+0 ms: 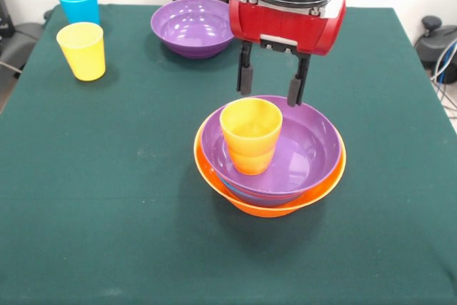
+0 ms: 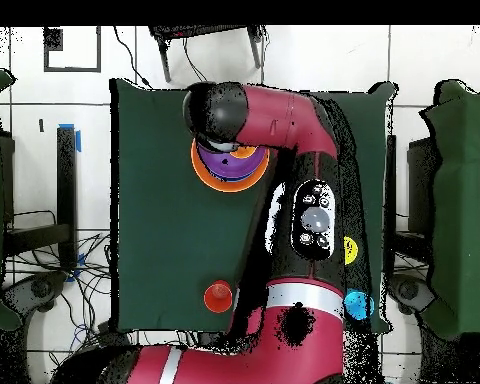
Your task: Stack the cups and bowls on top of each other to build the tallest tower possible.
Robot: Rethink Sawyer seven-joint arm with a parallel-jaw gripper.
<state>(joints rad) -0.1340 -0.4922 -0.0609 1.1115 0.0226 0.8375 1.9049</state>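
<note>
Tower (image 1: 270,176) sits mid-table, a little toward the near edge in the front view: large orange bowl (image 1: 285,207) as base, a wide purple bowl (image 1: 303,151) nested in it with a thin blue rim showing between the two, probably another bowl seated there. Widest at the bottom, so the pile is stable. Inside the purple bowl stands a yellow cup seated in an orange cup (image 1: 250,136), upright, off-centre toward one wall of the bowl. Gripper (image 1: 273,82) hangs just above and behind the cups, fingers spread and holding nothing; it touches neither cup nor bowl, a stance that fits a release or a clear approach. Second purple bowl (image 1: 191,27) waits near the table's far edge. Light blue cup (image 1: 78,3) and a loose yellow cup (image 1: 81,50) stand close together at the far corner, clear of the arm. Overhead, a red-orange cup (image 2: 218,297) stands near the same far edge, well apart from the tower.
</note>
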